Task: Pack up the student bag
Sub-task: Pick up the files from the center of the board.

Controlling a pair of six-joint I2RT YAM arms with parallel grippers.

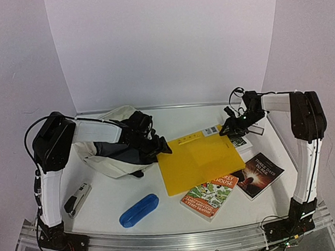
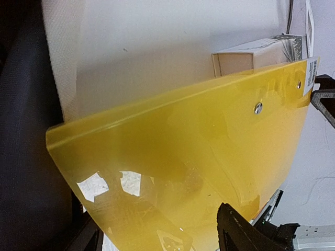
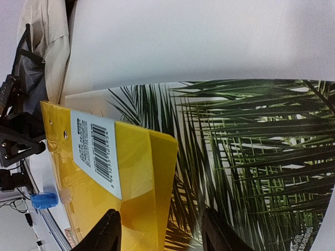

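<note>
**A:** Left gripper (image 1: 156, 145), how wide does it stand?

**B:** Wide apart. Both fingers show at the bottom of its wrist view, with the yellow folder (image 1: 197, 158) spread across in front of them. The jaws sit at the folder's left edge, and I see no pinch on it.

**A:** And the right gripper (image 3: 161, 230)?

**B:** Parted as well. It hangs over the folder's far right corner, the one with the barcode label (image 3: 97, 149). That corner lies between its fingers, on top of a palm-leaf book (image 3: 251, 157). Nothing looks clamped.

**A:** Where is the bag (image 1: 100, 163)?

**B:** Just behind the left gripper, slumped on the table (image 1: 172, 116) with its mouth toward the folder. Its dark lining (image 1: 120, 154) shows in the mouth, right beside the folder's edge.

**A:** Anything inside it?

**B:** I cannot tell, because the left arm covers the opening.

**A:** What lies outside it?

**B:** On the near side of the left gripper is a blue case (image 1: 138, 210). On the near side of the right gripper are a green-and-orange book (image 1: 210, 195) and a dark book (image 1: 260, 174), both flat on the table.
</note>
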